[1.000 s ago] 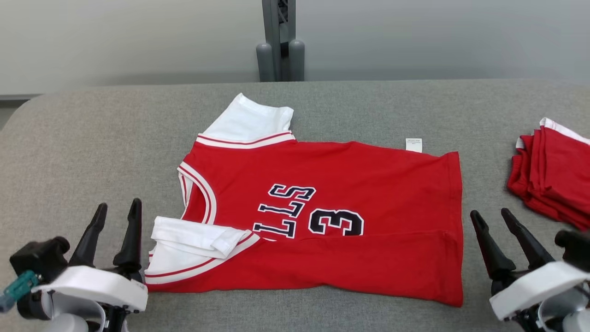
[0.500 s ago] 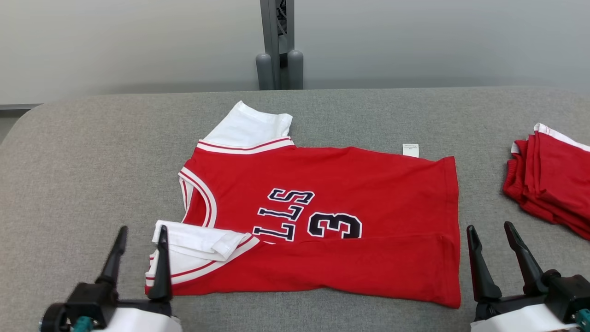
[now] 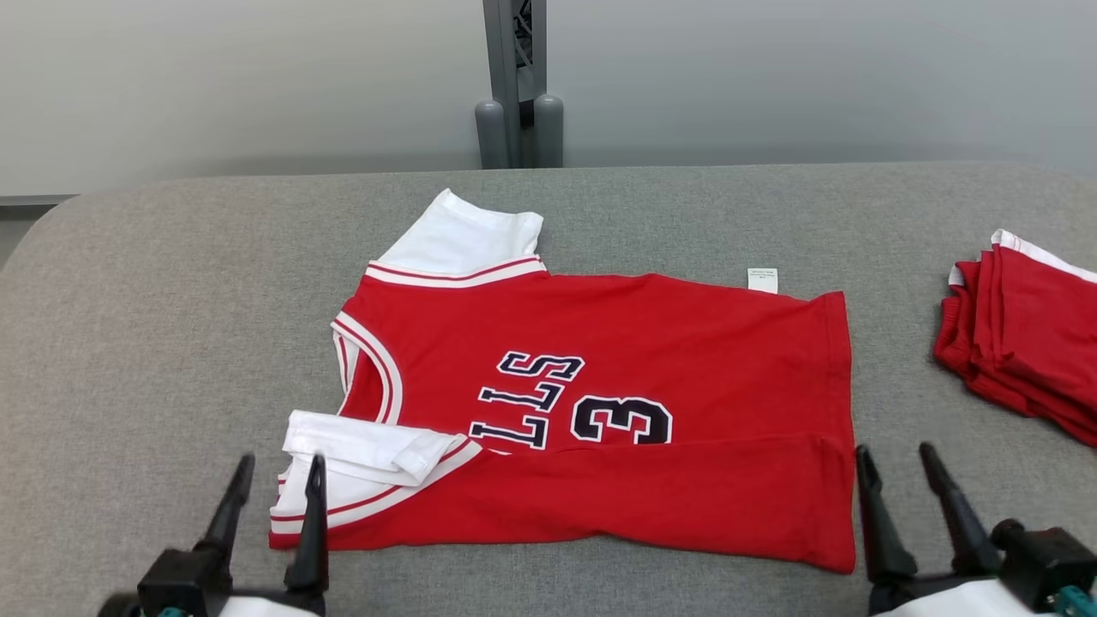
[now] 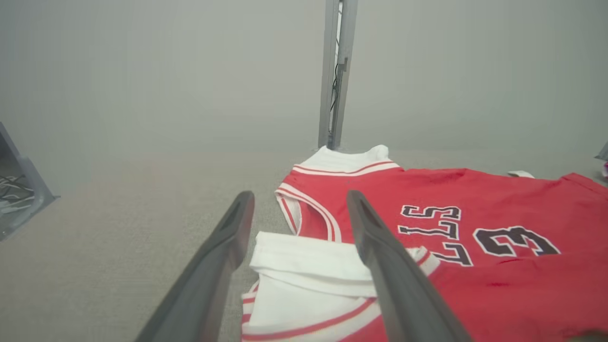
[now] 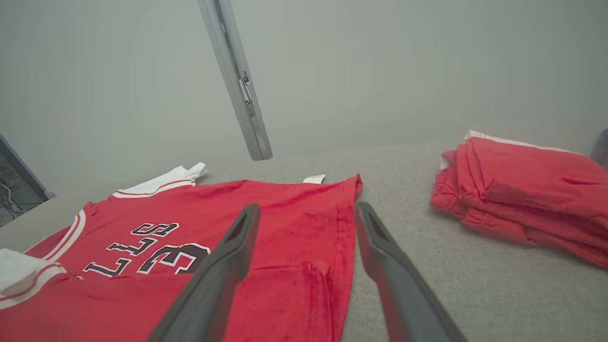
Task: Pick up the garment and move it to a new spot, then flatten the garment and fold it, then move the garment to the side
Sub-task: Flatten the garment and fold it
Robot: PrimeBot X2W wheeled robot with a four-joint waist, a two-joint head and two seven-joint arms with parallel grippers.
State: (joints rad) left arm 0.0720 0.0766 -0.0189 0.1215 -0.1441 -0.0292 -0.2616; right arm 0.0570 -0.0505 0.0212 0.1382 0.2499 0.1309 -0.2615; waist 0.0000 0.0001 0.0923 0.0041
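Garment (image 3: 617,411): red knit jersey with white sleeves, near edge folded over, flat on grey woven counter (image 3: 154,343). Left end effector (image 3: 283,463) spread wide, empty, at the creased white sleeve. Right end effector (image 3: 893,450) spread wide, empty, beside the hem corner. Folded red stack (image 3: 1028,343) far right.

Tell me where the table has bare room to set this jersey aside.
Widest bare patch: the table left of the jersey. A bare band runs behind the jersey toward the post. Tighter on the right: a narrow gap before the red stack, with the right tool at its near end.
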